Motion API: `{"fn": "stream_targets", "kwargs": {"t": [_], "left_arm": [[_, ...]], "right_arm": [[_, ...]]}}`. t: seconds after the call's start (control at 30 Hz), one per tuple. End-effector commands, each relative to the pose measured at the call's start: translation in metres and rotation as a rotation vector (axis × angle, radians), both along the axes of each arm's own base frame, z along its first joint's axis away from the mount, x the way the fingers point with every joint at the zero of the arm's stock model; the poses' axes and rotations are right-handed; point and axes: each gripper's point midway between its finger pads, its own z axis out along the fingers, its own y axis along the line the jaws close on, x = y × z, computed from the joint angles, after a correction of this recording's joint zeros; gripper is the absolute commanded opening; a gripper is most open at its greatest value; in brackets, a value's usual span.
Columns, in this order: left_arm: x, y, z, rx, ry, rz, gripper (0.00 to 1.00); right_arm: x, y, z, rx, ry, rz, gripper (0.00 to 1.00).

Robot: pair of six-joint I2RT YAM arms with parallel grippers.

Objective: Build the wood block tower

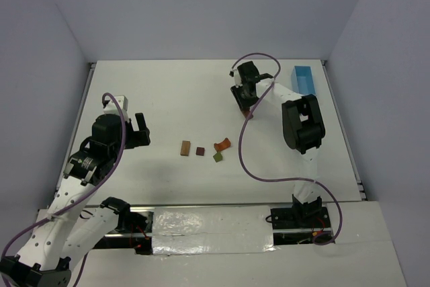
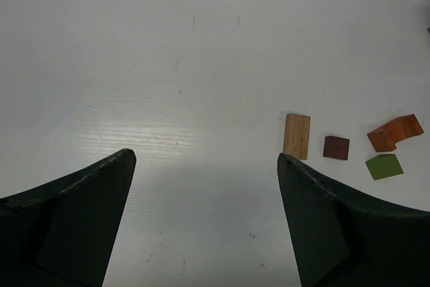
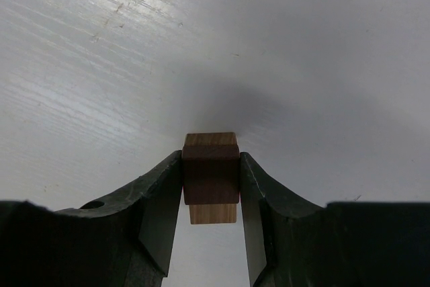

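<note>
Four loose blocks lie mid-table: a tan one (image 1: 185, 148), a dark red one (image 1: 200, 151), an orange one (image 1: 222, 144) and an olive green one (image 1: 218, 157). The left wrist view shows them at its right: tan (image 2: 296, 136), dark red (image 2: 336, 147), orange (image 2: 395, 132), green (image 2: 383, 166). My left gripper (image 1: 138, 129) (image 2: 205, 156) is open and empty, left of the tan block. My right gripper (image 1: 245, 107) (image 3: 211, 159) is farther back, around a dark red block (image 3: 211, 178) that sits across a tan block (image 3: 213, 214) on the table.
A light blue rectangular tray (image 1: 306, 78) stands at the back right, near the table's right edge. The right arm's purple cable (image 1: 243, 159) loops down just right of the loose blocks. White walls close in the table on three sides.
</note>
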Motion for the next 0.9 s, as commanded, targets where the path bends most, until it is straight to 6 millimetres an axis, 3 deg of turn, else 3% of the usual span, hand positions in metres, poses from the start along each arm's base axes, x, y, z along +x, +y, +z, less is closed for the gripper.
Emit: {"fn": "stream_targets", "kwargs": {"t": [0.0,0.23,0.43,0.5,0.53,0.6,0.67,0.73,0.77,0.8,0.83,0.87], "left_arm": [[0.006,-0.004,0.007,-0.004,-0.036,-0.020,1.00],[0.006,-0.005,0.007,-0.006,-0.036,-0.022,0.99],[0.006,-0.004,0.007,-0.005,-0.038,-0.023,0.99],[0.006,-0.004,0.007,-0.003,-0.038,-0.024,0.99],[0.006,-0.004,0.007,-0.005,-0.038,-0.023,0.99],[0.006,-0.004,0.008,-0.003,-0.038,-0.020,1.00],[0.006,-0.003,0.008,-0.002,-0.040,-0.018,1.00],[0.006,-0.002,0.008,0.001,-0.038,-0.010,1.00],[0.006,-0.001,0.008,0.001,-0.039,-0.004,0.99],[0.005,0.000,0.009,0.002,-0.038,0.003,0.99],[0.005,0.004,0.010,0.011,-0.040,0.026,1.00],[0.005,0.007,0.010,0.015,-0.041,0.040,0.99]], "right_arm": [[0.010,0.002,0.010,0.007,-0.026,0.005,0.45],[0.007,0.002,0.010,0.009,-0.014,0.008,0.50],[0.006,0.011,0.028,0.053,-0.035,0.023,0.79],[0.006,0.019,0.052,0.085,-0.079,0.022,0.92],[0.006,0.025,0.073,0.106,-0.119,0.019,1.00],[0.005,0.026,0.097,0.095,-0.174,-0.008,1.00],[0.002,0.027,0.136,0.096,-0.253,-0.052,1.00],[-0.015,0.032,0.150,0.086,-0.285,-0.170,1.00],[-0.028,0.036,0.170,0.124,-0.324,-0.207,1.00],[-0.043,0.066,0.178,0.212,-0.346,-0.220,1.00],[-0.065,0.076,0.158,0.224,-0.312,-0.217,1.00],[-0.079,0.089,0.156,0.257,-0.317,-0.219,1.00]]}}
